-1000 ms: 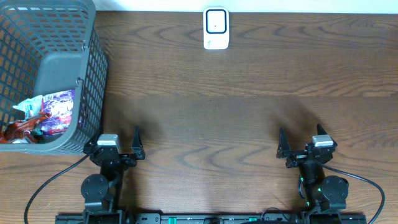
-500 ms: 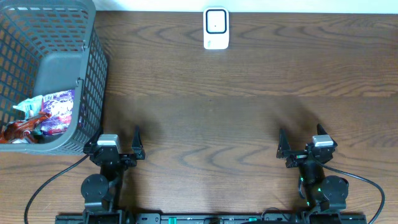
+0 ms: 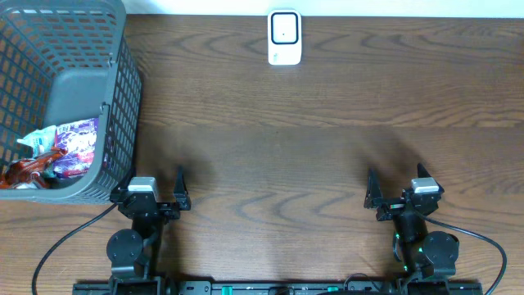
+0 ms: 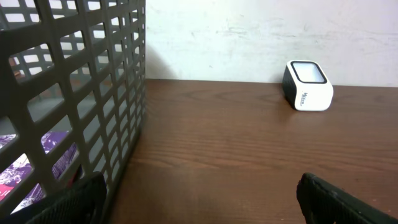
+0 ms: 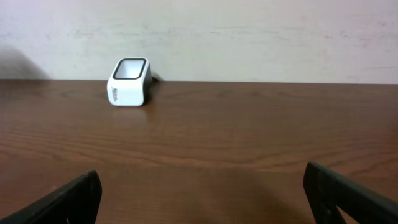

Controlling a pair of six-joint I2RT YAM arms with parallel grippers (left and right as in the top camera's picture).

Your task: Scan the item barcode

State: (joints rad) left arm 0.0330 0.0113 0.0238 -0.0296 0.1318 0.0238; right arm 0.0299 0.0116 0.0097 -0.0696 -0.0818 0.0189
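1. Purple-and-white printed plastic packet (image 3: 78, 146) lies flat on the floor of the grey plastic lattice basket (image 3: 124, 98), at the end nearest the arms. Through the lattice wall, the left wrist view shows a strip of its purple print (image 4: 15, 163).
2. Beside it, toward the table's left edge, lies a red-brown crinkled wrapper (image 3: 29, 170), with a small teal-and-white packet (image 3: 33, 141) touching the purple one's far left corner. No barcode can be made out on any of them.
3. White box-shaped barcode scanner (image 3: 284, 38) with a dark-framed window stands at the far middle edge of the table, well apart from the basket. Its window faces upward and slightly toward the arms. Both wrist views show it, right of centre for the left wrist (image 4: 307, 85) and left of centre for the right (image 5: 130, 82).
4. Dark brown wood-grain table (image 3: 327, 123) carries the basket at its far left and the scanner at the back. A pale plastered wall (image 5: 249, 37) rises behind it.
5. Left gripper (image 3: 153, 184) is held above the table at the near edge, just beside the basket's near right corner. Its black fingers (image 4: 78, 199) are spread wide and hold nothing.
6. Right gripper (image 3: 396, 176) is held above the table at the near right, well apart from every object. Its fingers (image 5: 71, 198) are likewise spread wide and empty.
7. Black cables (image 3: 57, 246) trail from both grippers.
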